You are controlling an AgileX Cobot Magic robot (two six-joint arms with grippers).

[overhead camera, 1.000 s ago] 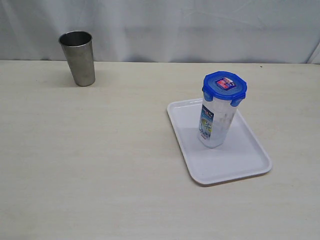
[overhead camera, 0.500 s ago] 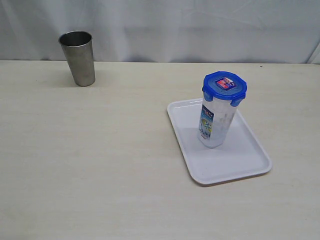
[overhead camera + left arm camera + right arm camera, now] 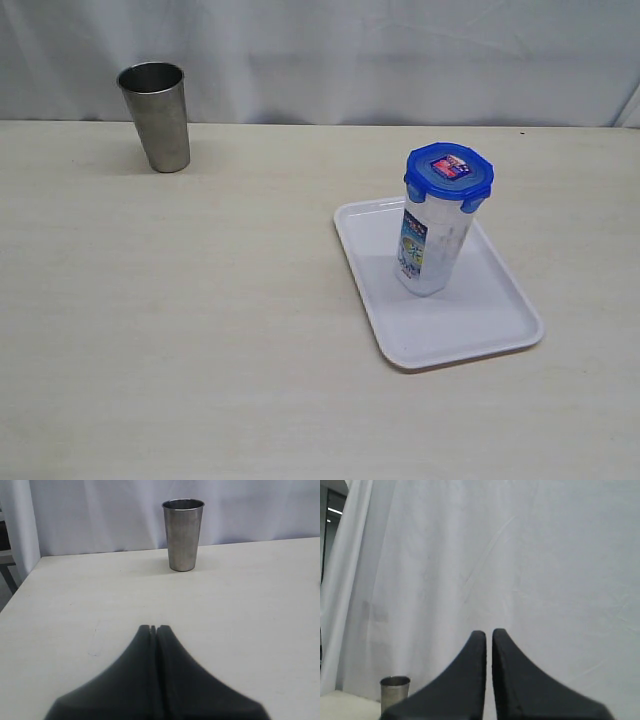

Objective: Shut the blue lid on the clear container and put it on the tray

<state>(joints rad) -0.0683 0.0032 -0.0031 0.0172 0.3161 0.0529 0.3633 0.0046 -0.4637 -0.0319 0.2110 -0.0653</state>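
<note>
Blue lid seated on top of clear container, flaps apparently folded down; upright near the middle of tray. Looks done, so best left alone: no nudging, no re-gripping. Steel cup well apart at 10 o'clock from the tray, on the tabletop. Left gripper pinched together, empty; right gripper almost closed, empty, facing the curtain. Park both away from the tall, tippable container.
</note>
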